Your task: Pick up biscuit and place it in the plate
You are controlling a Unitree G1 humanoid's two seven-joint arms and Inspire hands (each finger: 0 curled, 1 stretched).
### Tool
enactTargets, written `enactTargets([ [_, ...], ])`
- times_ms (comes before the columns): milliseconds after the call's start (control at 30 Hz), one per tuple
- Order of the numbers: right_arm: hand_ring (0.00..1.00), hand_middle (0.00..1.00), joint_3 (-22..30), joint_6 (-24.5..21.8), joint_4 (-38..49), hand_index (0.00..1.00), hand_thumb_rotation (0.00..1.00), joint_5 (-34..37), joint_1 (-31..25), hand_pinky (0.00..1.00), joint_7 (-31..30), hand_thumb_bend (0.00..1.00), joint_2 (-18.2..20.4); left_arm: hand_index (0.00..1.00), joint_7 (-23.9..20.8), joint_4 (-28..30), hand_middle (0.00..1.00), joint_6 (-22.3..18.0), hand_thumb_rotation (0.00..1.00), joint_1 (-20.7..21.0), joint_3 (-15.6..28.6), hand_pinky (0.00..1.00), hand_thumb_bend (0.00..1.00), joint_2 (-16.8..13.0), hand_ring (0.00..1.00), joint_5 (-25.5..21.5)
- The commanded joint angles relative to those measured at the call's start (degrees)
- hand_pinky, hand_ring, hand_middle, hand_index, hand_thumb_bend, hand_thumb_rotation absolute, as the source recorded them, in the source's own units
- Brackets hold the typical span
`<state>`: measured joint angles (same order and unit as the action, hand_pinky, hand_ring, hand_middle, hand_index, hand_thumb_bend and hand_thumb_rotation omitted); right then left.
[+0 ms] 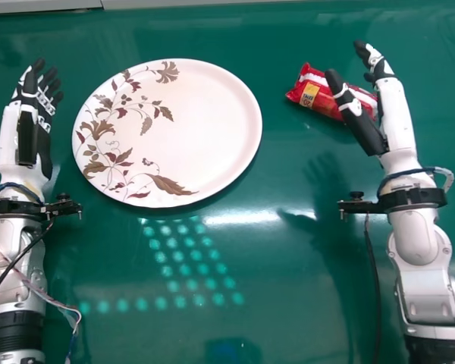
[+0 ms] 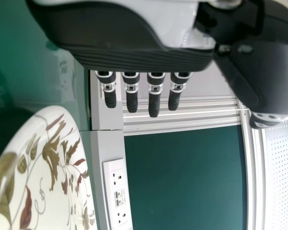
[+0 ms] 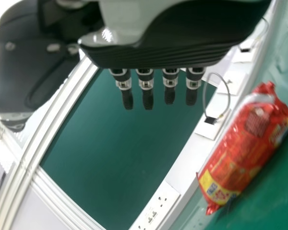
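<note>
my right hand (image 1: 393, 114) is at the upper right of the head view, with the red biscuit packet (image 1: 312, 91) just to the left of it, lying at a slant on the green table (image 1: 288, 303). seen from my head, my thumb crosses in front of part of the packet. nothing is pinched: in the right wrist view my right hand (image 3: 173, 52) has its fingers straight with small gaps between them and the thumb well off to the side, and the packet lies apart from them. the white plate (image 1: 205, 114), with brown leaves and stems along its left side, lies flat at the upper left of the frame, between my two hands. my left hand (image 1: 36, 133) is at the left edge of the head view, near the plate and not touching it; in the left wrist view its fingers are straight and slightly spread, holding nothing. rows of pale light spots (image 1: 185, 270) mark the table below the plate, at the lower left of the frame.
</note>
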<state>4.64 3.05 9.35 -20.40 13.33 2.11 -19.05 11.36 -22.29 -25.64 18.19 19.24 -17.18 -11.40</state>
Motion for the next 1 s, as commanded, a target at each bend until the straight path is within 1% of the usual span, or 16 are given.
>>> enactTargets([
  [0, 1.00, 1.00, 0.23, -0.04, 0.14, 1.00, 0.56, -1.35, 0.32, 0.99, -0.33, 1.00, -1.58, 1.00, -0.07, -0.63, 0.98, -0.48, 0.76, -1.65, -0.15, 1.00, 0.79, 1.05, 1.00, -0.38],
  [67, 1.00, 1.00, 0.36, -0.49, 0.28, 1.00, 0.57, -2.30, 0.49, 0.99, -0.39, 1.00, -2.53, 1.00, -0.17, -0.51, 0.98, -0.42, 0.76, -1.77, -0.16, 1.00, 0.81, 1.16, 1.00, -0.58],
  [133, 1.00, 1.00, 0.64, -0.93, 0.33, 1.00, 0.54, -3.40, 0.73, 0.98, -0.74, 1.00, -3.95, 0.98, 0.40, -6.15, 0.94, -2.33, 0.75, 0.82, 0.00, 0.98, 0.79, 0.88, 0.97, -0.50],
  [167, 1.00, 1.00, 0.70, -1.12, 0.33, 1.00, 0.52, -3.80, 0.82, 0.96, -0.85, 1.00, -4.43, 0.94, 0.59, -8.70, 0.90, -3.25, 0.74, 2.00, 0.02, 0.92, 0.79, 0.71, 0.92, -0.39],
  [200, 1.00, 1.00, 0.61, -1.68, 0.43, 1.00, 0.51, -4.79, 0.93, 0.96, -1.00, 1.00, -5.12, 0.93, 0.83, -10.10, 0.88, -3.75, 0.74, 2.65, 0.03, 0.90, 0.78, 0.61, 0.91, -0.52],
  [300, 1.00, 1.00, -0.05, -4.15, 1.02, 1.00, 0.53, -9.20, 1.75, 0.86, -2.00, 1.00, -7.76, 0.93, 0.92, -11.66, 0.88, -4.97, 0.73, 3.27, -0.18, 0.91, 0.80, 0.34, 0.91, -0.48],
  [333, 1.00, 1.00, -0.55, -5.76, 1.36, 1.00, 0.55, -11.33, 2.64, 0.84, -3.70, 1.00, -9.52, 0.93, 0.81, -11.95, 0.88, -5.23, 0.73, 3.42, -0.27, 0.91, 0.81, 0.31, 0.91, -0.39],
  [367, 1.00, 1.00, -0.89, -6.94, 1.63, 1.00, 0.56, -12.78, 3.27, 0.86, -4.97, 1.00, -10.69, 0.92, 0.73, -12.13, 0.88, -5.41, 0.73, 3.52, -0.33, 0.91, 0.81, 0.30, 0.91, -0.34],
  [467, 1.00, 1.00, -2.04, -11.40, 1.24, 1.00, 0.52, -15.03, 7.00, 0.90, -12.13, 1.00, -14.92, 0.92, 0.73, -13.17, 0.88, -6.29, 0.74, 3.99, -0.52, 0.91, 0.82, 0.16, 0.91, -0.04],
  [500, 1.00, 1.00, -2.30, -12.44, 0.98, 1.00, 0.49, -15.22, 8.03, 0.91, -13.95, 1.00, -15.84, 0.92, 0.75, -13.49, 0.88, -6.54, 0.74, 4.11, -0.56, 0.91, 0.83, 0.12, 0.91, 0.02],
  [567, 1.00, 1.00, -3.14, -13.35, -0.40, 1.00, 0.46, -15.54, 10.28, 0.94, -17.32, 1.00, -18.17, 0.92, 0.83, -13.89, 0.89, -6.63, 0.74, 4.30, -0.62, 0.90, 0.83, 0.10, 0.91, -0.05],
  [667, 1.00, 1.00, -4.52, -13.20, -4.26, 1.00, 0.46, -15.48, 14.09, 0.99, -21.81, 1.00, -21.63, 0.92, 0.91, -13.67, 0.89, -6.37, 0.73, 4.29, -0.63, 0.89, 0.82, 0.35, 0.91, -0.42],
  [700, 1.00, 1.00, -5.14, -12.51, -6.18, 1.00, 0.46, -15.58, 15.47, 1.00, -22.74, 1.00, -22.76, 0.92, 0.79, -13.55, 0.89, -6.37, 0.72, 4.23, -0.62, 0.89, 0.82, 0.45, 0.91, -0.43],
  [733, 1.00, 1.00, -5.57, -12.00, -7.49, 1.00, 0.47, -15.62, 16.37, 0.97, -23.24, 1.00, -23.47, 0.92, 0.70, -13.47, 0.89, -6.37, 0.72, 4.20, -0.62, 0.89, 0.82, 0.50, 0.91, -0.42],
  [833, 1.00, 1.00, -6.13, -10.68, -11.13, 1.00, 0.47, -14.39, 18.52, 0.95, -24.22, 1.00, -24.48, 0.92, 1.13, -13.44, 0.89, -6.23, 0.72, 4.19, -0.54, 0.90, 0.82, 0.58, 0.92, -0.94],
  [967, 1.00, 1.00, -6.67, -8.51, -15.08, 1.00, 0.48, -13.15, 20.46, 0.96, -24.30, 1.00, -25.11, 0.93, 1.26, -13.65, 0.90, -6.14, 0.72, 4.29, -0.69, 0.92, 0.83, 0.29, 0.93, -0.78],
])
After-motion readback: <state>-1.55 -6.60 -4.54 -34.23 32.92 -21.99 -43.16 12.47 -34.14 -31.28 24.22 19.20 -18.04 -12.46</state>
